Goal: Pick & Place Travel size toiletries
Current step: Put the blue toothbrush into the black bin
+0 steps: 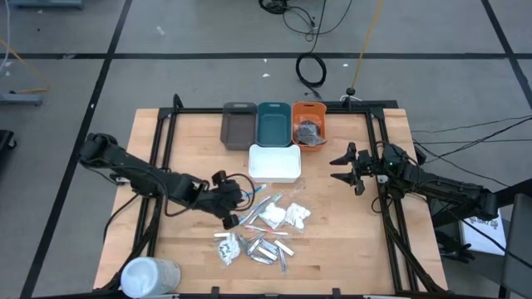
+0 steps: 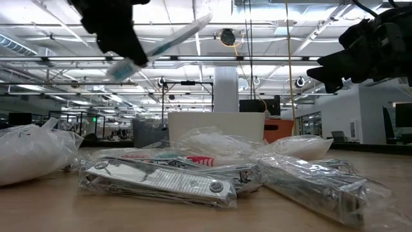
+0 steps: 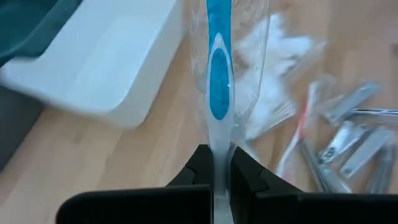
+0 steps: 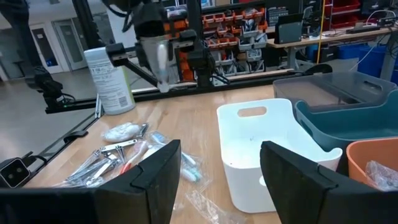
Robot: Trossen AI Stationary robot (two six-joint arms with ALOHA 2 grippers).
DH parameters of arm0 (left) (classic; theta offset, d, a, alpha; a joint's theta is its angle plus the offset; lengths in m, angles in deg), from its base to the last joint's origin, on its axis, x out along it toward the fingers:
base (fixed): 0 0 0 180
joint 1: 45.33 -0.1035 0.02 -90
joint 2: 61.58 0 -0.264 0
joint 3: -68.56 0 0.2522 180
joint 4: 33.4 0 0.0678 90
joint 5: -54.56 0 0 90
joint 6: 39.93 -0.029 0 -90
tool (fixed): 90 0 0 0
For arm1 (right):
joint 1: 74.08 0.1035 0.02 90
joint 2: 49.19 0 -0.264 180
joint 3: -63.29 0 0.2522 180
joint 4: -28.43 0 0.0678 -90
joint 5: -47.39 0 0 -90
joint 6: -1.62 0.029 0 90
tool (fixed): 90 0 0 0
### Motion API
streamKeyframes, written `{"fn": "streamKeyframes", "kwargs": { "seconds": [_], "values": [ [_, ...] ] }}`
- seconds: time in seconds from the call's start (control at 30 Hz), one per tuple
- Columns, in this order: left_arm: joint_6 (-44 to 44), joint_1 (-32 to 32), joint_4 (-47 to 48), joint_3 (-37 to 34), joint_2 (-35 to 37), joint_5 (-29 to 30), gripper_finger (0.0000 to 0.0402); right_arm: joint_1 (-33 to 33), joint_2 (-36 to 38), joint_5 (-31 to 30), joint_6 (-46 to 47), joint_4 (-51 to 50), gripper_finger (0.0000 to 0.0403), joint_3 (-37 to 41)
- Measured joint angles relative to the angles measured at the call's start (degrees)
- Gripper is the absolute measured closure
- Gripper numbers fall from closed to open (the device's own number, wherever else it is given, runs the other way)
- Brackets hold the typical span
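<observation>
A blue-and-white toothbrush in clear wrap (image 3: pixel 217 81) is held up over the table by my left gripper (image 3: pixel 214 177), which is shut on it; it also shows in the high view (image 1: pixel 252 193) and the low view (image 2: pixel 167 40). The other travel size toiletries lie in a pile (image 1: pixel 262 231) on the wood: white packets (image 1: pixel 284 216) and wrapped silver clippers (image 2: pixel 161 180). My right gripper (image 1: pixel 345 163) waits open at the right, level, with nothing between its fingers (image 4: pixel 158 171). My left gripper pinches the toothbrush's white shaft (image 3: pixel 217 155), just short of the blue inlay, wrap and all, between its two fingers. The brush runs on forward along the fingers. It is lifted clear above the pile and slants in the low view.
A white tray (image 1: pixel 275 163) stands just beyond the pile. Behind it in a row are a grey tray (image 1: pixel 238 124), a teal tray (image 1: pixel 273 123) and an orange tray (image 1: pixel 308 124) with dark items in it. A big white cylinder (image 1: pixel 150 276) lies at the near left corner.
</observation>
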Motion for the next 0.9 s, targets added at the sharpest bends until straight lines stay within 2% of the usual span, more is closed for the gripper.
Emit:
{"fn": "streamKeyframes", "kwargs": {
  "seconds": [0.2,0.33,0.53,0.63,0.77,0.9],
  "values": [
    [-13.2,-4.2,-17.5,-6.0,0.1,-7.1,0.0393,0.0,0.0,0.0,0.0,-0.3,0.0195,0.0],
    [-17.1,-8.6,-28.9,-12.2,0.6,-11.3,0.0394,0.0,0.0,0.0,0.0,-0.3,0.0195,0.0],
    [-21.6,-16.8,-46.0,-23.1,5.2,-15.6,0.0395,0.1,-0.1,0.0,0.0,-0.2,0.0195,0.0],
    [-20.9,-21.8,-53.8,-26.2,8.5,-14.5,0.0392,0.1,-0.2,0.0,0.2,0.2,0.0195,0.0],
    [-15.1,-29.7,-50.8,-26.9,12.6,-4.3,0.0386,0.1,-0.5,0.0,0.2,0.7,0.0195,0.0],
    [-13.4,-37.4,-50.0,-24.9,13.4,-2.3,0.0396,0.1,-1.0,-0.1,0.2,1.0,0.0195,0.0]
  ]
}}
